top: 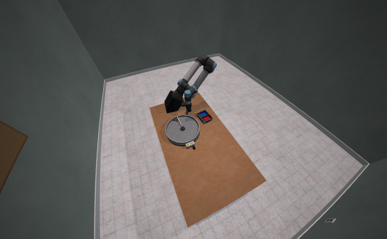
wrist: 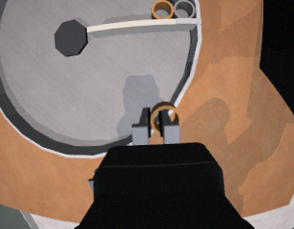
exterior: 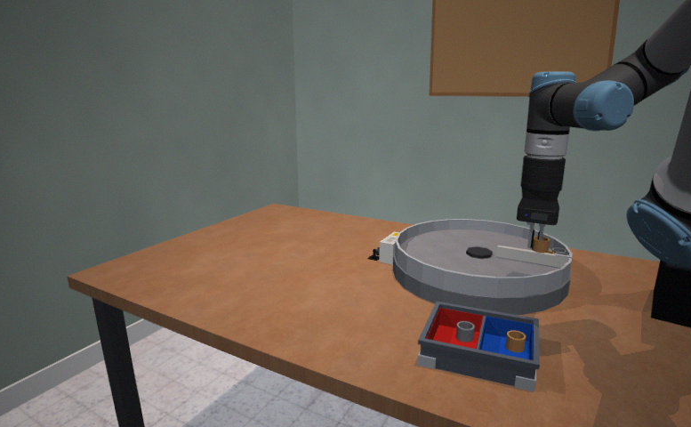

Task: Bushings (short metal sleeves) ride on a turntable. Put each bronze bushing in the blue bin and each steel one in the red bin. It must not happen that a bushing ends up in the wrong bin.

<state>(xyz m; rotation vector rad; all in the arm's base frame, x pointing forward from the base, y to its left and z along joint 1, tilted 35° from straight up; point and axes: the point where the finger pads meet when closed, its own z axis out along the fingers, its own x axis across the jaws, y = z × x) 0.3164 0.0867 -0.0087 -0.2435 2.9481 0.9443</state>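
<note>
My gripper point(top: 186, 112) point(exterior: 534, 236) point(wrist: 154, 116) is shut on a bronze bushing point(exterior: 541, 244) point(wrist: 165, 107) and holds it above the rim of the grey turntable point(top: 174, 133) point(exterior: 470, 288) point(wrist: 71, 90). On the turntable, a second bronze bushing point(wrist: 162, 7) and two steel bushings point(wrist: 184, 8) sit together against a white bar point(wrist: 128, 25) near the rim. One steel bushing also shows in the exterior view point(exterior: 561, 250). The blue bin point(top: 202, 113) point(exterior: 494, 334) holds a bronze bushing point(exterior: 516, 341). The red bin point(top: 206, 118) point(exterior: 445, 324) holds a steel bushing point(exterior: 465, 331).
The two bins share one grey tray point(exterior: 476, 365) on the wooden table point(top: 213, 174) point(exterior: 264, 275), beside the turntable. A dark hub point(exterior: 478, 252) point(wrist: 71, 37) marks the turntable's centre. A small white control box point(top: 190, 144) point(exterior: 387, 247) sits against the turntable's side. The robot base point(exterior: 687, 296) stands at the table's end.
</note>
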